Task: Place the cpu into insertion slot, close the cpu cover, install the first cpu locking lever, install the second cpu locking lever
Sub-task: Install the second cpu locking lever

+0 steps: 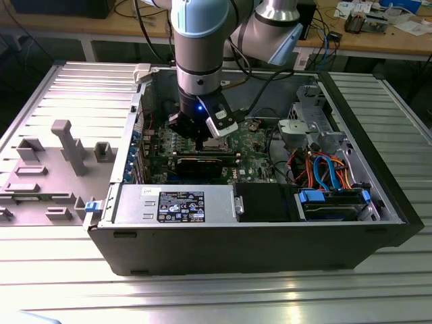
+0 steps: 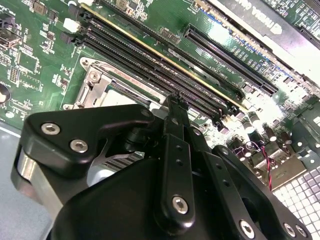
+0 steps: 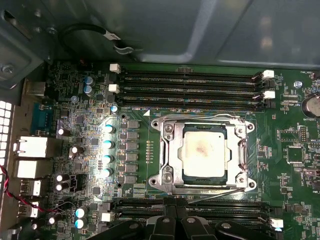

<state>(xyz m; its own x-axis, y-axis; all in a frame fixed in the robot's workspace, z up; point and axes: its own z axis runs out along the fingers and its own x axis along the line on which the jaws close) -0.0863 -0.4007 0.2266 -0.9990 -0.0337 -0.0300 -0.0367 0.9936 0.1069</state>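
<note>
The cpu, a silver-grey square chip, lies flat in the insertion slot on the green motherboard. The cpu cover, a silver frame, lies down around the chip. One wire locking lever runs along the side of the socket by the memory slots. A second lever lies slanted along the opposite side. My gripper hovers just off that slanted-lever side with its black fingers together and nothing between them. In the exterior view my gripper hangs inside the computer case right over the socket. In the second wrist view my gripper partly hides the socket.
Long black memory slots flank the socket on both sides. A black graphics card lies near the socket. The case walls, power supply, drive cage and coloured cables surround the board. A grey fixture stands on the exterior view's left.
</note>
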